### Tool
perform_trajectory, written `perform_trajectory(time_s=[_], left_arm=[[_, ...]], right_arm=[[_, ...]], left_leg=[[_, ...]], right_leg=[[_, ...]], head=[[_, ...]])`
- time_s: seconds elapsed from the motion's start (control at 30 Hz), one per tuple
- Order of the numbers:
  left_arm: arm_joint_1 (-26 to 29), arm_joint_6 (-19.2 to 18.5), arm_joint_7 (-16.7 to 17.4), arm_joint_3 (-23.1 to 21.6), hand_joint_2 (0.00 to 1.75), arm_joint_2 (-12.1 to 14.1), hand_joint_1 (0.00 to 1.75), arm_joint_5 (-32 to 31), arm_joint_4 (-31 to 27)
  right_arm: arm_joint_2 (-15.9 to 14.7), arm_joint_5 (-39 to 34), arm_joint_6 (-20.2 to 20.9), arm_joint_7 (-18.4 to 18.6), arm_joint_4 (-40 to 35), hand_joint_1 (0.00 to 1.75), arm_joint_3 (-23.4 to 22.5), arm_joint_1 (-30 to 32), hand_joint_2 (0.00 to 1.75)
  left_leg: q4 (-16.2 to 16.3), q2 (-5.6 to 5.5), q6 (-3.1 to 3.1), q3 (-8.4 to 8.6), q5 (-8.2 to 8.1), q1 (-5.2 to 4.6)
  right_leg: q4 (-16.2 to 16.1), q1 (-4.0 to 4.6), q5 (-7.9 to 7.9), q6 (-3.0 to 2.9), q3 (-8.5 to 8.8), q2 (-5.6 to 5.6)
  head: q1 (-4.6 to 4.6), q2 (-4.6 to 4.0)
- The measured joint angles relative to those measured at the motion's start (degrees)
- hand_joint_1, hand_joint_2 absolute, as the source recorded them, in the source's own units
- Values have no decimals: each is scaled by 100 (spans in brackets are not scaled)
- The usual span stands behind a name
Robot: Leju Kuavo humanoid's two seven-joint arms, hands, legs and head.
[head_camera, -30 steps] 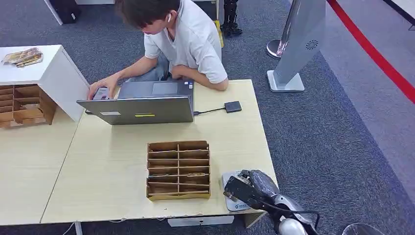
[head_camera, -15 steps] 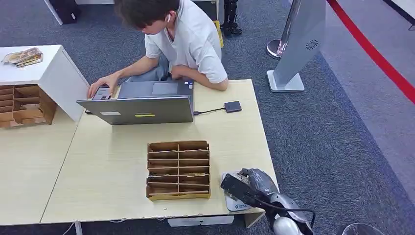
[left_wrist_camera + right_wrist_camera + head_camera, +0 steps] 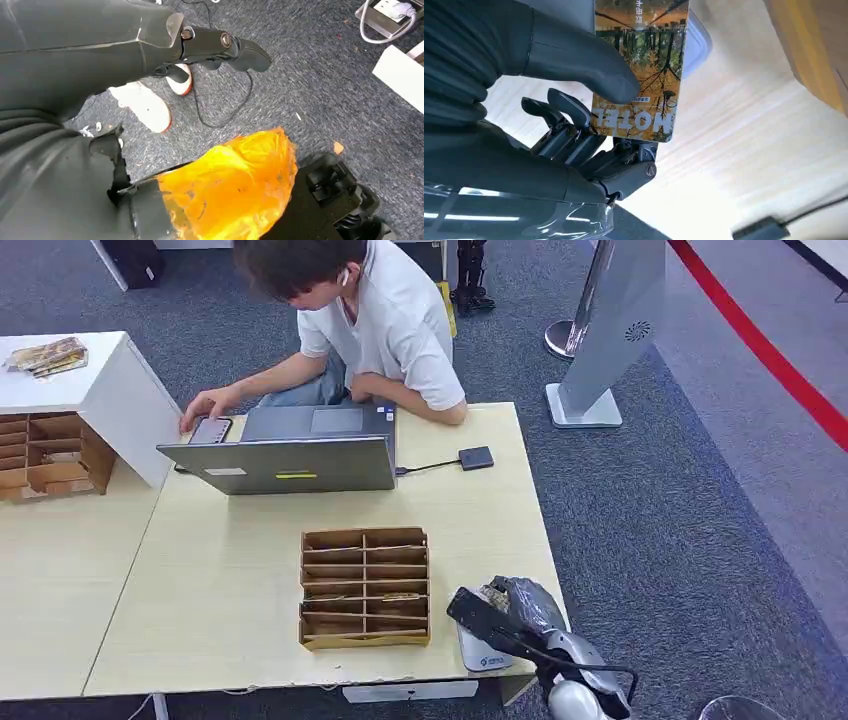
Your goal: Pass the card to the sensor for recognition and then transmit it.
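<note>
Card point(image 3: 639, 70): printed landscape with the word HOTEL, pinched in the right hand point(image 3: 574, 125), thick thumb point(image 3: 589, 67) pressed on its face, darker fingers point(image 3: 569, 125) behind it. Its long axis runs away from the palm, far end over the pale rounded sensor point(image 3: 696, 45) just beyond it; whether card and sensor touch cannot be told. From the head view, right hand point(image 3: 510, 615) sits at the table's point(image 3: 250, 640) near right corner, above the white sensor point(image 3: 480, 652), which lies just right of the wooden compartment rack point(image 3: 365, 587). So the card is already at the reader, and the right hand is the only one near it. Left hand point(image 3: 210, 45) hangs low over grey carpet, holding nothing, fingers loosely extended. A person point(image 3: 370, 320) sits across the table behind a laptop point(image 3: 290, 462), one hand on a phone point(image 3: 210, 429). Judgement: the reading step is in hand; handing over would mean carrying the card well forward, across the table.
</note>
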Motion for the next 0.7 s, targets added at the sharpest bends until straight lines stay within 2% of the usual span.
perform_trajectory(time_s=[0.2, 0.7], left_arm=[[45, -26, 53, 0, 0, 15, 0, -9, -101], [103, -64, 103, 0, 0, 46, 0, -55, -225]], right_arm=[[206, 175, -224, -66, -7, 175, -171, 17, 175], [398, 376, -230, -40, 22, 175, -378, 76, 175]], left_leg=[[0, 0, 0, 0, 0, 0], [0, 0, 0, 0, 0, 0]], right_leg=[[0, 0, 0, 0, 0, 0], [0, 0, 0, 0, -1, 0]], head=[[2, 0], [0, 0]])
